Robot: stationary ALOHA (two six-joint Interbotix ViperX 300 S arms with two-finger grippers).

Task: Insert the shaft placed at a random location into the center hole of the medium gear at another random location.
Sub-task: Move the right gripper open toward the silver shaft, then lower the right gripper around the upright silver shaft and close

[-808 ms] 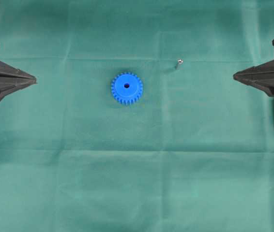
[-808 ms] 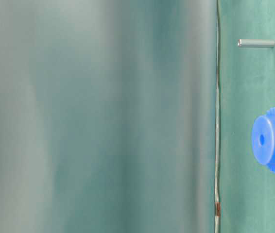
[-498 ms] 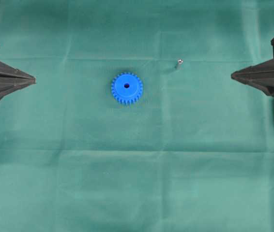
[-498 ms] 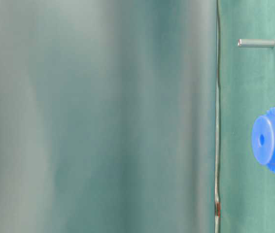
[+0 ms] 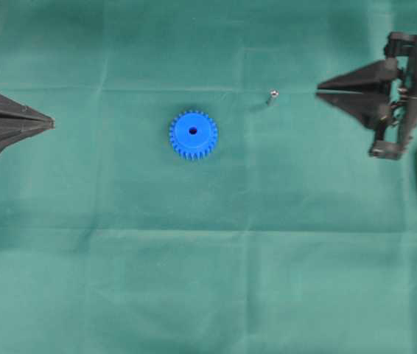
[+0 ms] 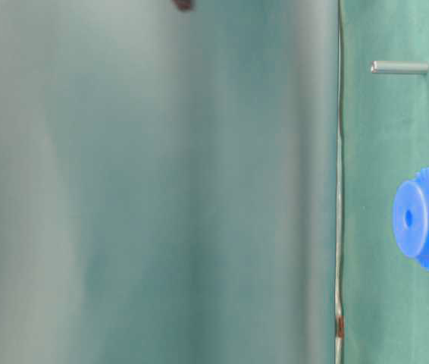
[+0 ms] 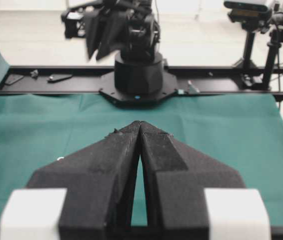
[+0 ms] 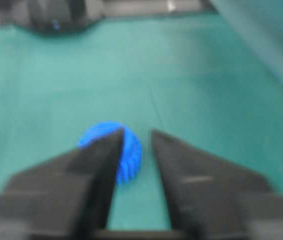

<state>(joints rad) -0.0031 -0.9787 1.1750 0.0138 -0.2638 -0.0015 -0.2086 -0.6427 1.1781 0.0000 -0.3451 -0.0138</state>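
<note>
Two grippers in your overhead view, neither holding anything. Your left gripper [image 5: 50, 122] sits at the left edge, black fingers [image 7: 116, 160] pressed together at the tips, only a thin slit between them in the left wrist view. Your right gripper [image 5: 319, 89] is up at the right side, fingers [image 8: 101, 165] apart with a clear gap in the right wrist view, nothing between them.

Bright blue plastic toothed gear wheel [image 5: 193, 135] lies flat on the green cloth [image 5: 194, 280], between both sets of fingertips, well apart from each. Its small dark centre hole [image 5: 193, 131] is unobstructed. Tiny shiny silver-grey metal pin [image 5: 272, 95] stands upright on the cloth just ahead of the right fingertips, not touching them, closer to them than the gear is. Right wrist view is blurred; you see the gear past the left finger.
</note>
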